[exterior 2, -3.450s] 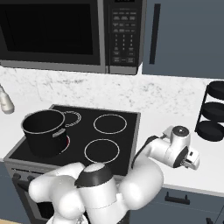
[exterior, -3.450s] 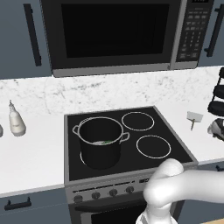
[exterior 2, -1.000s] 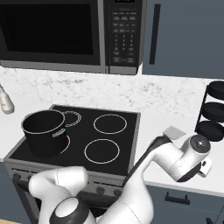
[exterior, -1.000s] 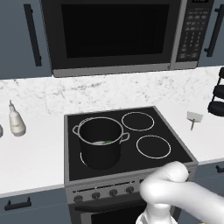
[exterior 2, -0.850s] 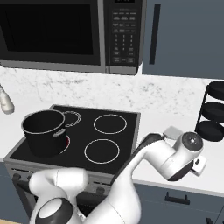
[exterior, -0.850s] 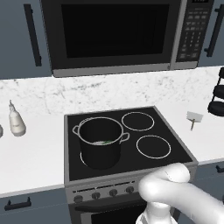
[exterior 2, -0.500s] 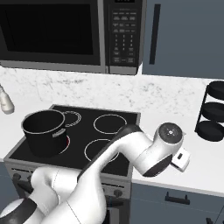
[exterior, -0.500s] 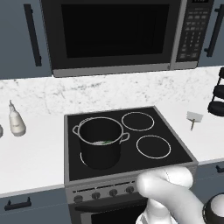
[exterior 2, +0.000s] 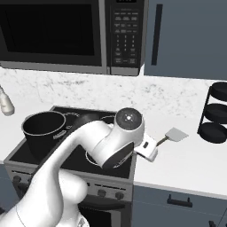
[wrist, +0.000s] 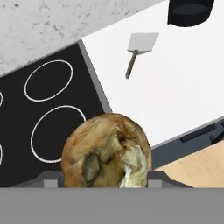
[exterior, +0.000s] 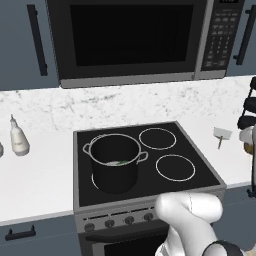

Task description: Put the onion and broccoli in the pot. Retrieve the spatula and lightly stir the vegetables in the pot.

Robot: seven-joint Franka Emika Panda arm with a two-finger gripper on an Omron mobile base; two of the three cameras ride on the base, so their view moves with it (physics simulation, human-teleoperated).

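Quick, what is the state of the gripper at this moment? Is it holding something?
Gripper: closed on the onion, holding it above the front right edge of the stove.

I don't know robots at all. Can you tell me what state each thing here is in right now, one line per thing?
onion: held between the fingers, up off the stove.
pot: upright on the front left burner, no lid, a bit of green inside.
spatula: lying flat on the white counter right of the stove, untouched.
microwave: door closed, dark inside.
bottle: standing upright on the counter left of the stove.
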